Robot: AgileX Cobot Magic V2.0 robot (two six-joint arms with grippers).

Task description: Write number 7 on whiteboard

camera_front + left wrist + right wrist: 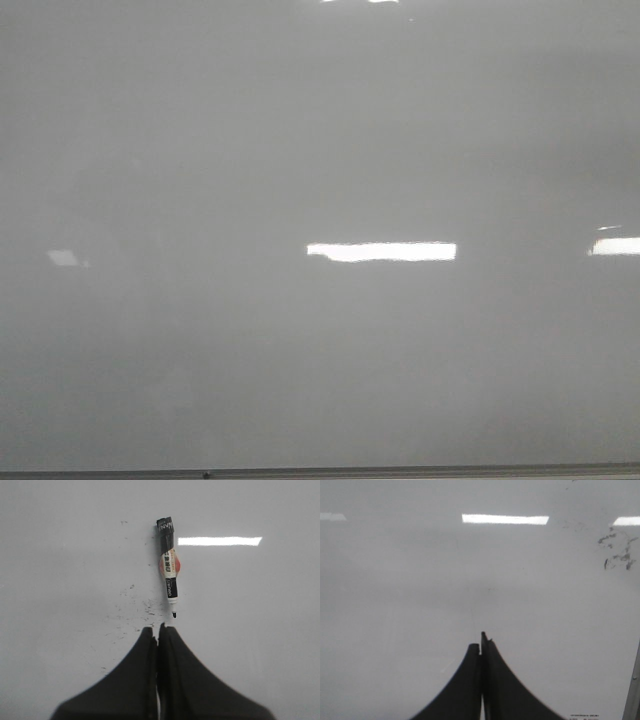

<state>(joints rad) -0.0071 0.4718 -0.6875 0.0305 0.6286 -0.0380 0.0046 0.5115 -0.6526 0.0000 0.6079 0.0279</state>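
The whiteboard (300, 150) fills the front view, glossy pale grey with glare patches; no number 7 shows on it in any view. Neither gripper shows in the front view. In the left wrist view a black and white marker (169, 567) lies on the whiteboard (60, 555), uncapped tip pointing toward my left gripper (158, 628), which is shut and empty just short of the tip. In the right wrist view my right gripper (481, 641) is shut and empty above the bare whiteboard (420, 590).
The grey frame edge (400, 470) runs along the board's near side in the front view. Faint black ink specks (135, 611) lie beside the marker tip. Dark smudges (617, 555) mark the board, and a frame edge (634, 690) shows, in the right wrist view.
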